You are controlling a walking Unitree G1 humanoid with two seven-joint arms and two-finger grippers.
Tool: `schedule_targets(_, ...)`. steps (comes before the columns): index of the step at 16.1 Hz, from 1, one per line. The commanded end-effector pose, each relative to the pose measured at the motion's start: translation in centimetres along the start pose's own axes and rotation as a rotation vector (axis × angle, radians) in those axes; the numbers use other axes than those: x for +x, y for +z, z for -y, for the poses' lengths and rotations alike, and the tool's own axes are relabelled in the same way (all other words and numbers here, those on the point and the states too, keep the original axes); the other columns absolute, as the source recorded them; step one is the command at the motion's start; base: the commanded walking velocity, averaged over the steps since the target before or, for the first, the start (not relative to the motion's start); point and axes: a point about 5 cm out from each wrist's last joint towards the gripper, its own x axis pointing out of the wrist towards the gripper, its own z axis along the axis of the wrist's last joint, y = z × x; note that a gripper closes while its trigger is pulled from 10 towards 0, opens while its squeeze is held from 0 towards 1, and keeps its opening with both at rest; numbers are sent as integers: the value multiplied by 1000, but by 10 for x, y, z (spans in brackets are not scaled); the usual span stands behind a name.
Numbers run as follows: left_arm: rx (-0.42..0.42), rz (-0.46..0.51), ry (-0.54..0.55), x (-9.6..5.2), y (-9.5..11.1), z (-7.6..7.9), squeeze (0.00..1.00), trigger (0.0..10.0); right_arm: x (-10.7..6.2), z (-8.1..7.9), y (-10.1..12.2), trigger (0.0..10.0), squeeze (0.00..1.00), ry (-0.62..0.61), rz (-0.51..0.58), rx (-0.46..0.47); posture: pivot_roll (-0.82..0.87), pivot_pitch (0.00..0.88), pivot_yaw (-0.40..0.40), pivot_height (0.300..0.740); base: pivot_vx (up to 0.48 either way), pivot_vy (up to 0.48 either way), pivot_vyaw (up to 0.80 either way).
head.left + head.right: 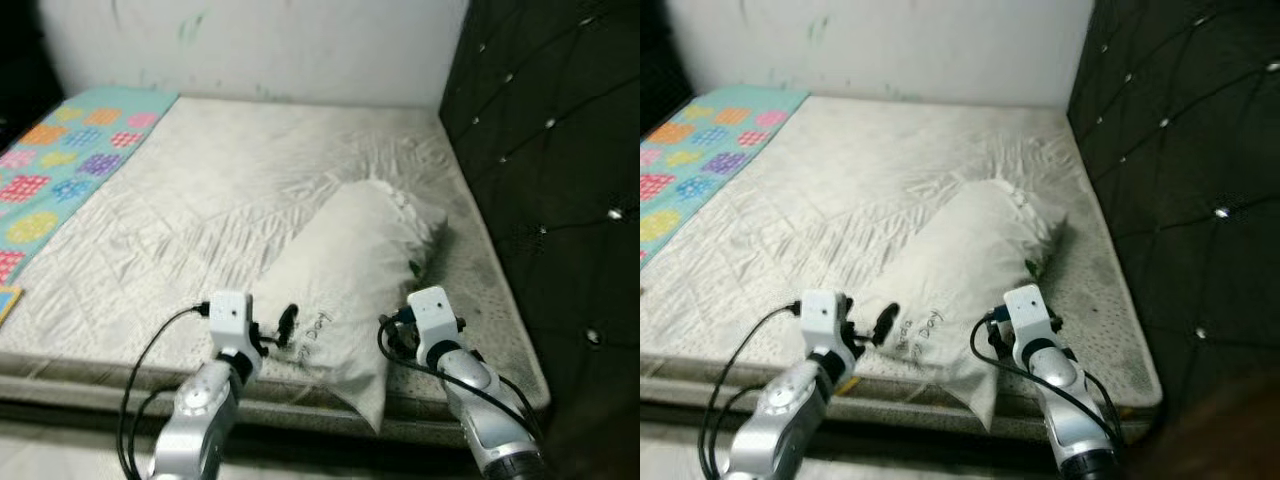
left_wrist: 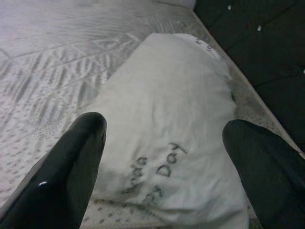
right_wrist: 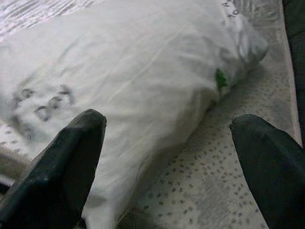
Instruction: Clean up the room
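Both grippers' jaws wide, empty, w/ soft white pillow [image 1: 350, 270] on quilted mattress [image 1: 200, 190].

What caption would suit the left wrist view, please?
Open left pincer poised over a white pillow on the mattress.

Matt white cloth pillow [image 1: 350, 280] on quilted, stitched mattress [image 1: 200, 200]; glossy black fingers [image 2: 66, 176]

Dark handwritten lettering is seen on the white pillow [image 2: 176, 119] near its front end. The word "Day" can be read clearly; the word beside it is partly legible, perhaps "Anda", and a third line below is creased and cannot be made out. No other text is readable.
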Motion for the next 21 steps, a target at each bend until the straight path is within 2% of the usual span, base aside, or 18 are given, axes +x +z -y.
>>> schedule_targets(1,7,19,-5,0,5,-1,0,10000,1,-3,7,10000,0,12,25,1,-147,0,-8,740,0,0,0)
schedule_targets(10,7,20,-7,-1,4,-1,0,10000,0,-4,7,10000,0,12,29,3,-144,0,-6,740,0,0,0)
schedule_targets(12,14,-1,3,-1,2,-2,0,10000,0,-5,6,10000,0,17,22,-1,-144,0,-8,740,0,0,0)
schedule_targets(14,17,-68,28,0,-6,-6,0,10000,3,-6,1,10000,0,23,-26,-10,-144,0,-8,740,0,0,0)
schedule_targets(17,9,-87,16,0,-8,-6,0,10000,4,-4,-2,10000,0,8,-59,12,-144,0,-8,740,0,0,0)
schedule_targets(21,20,-87,18,3,-6,-8,0,10000,7,0,3,10000,0,-6,-41,56,-141,0,-8,740,0,0,0)
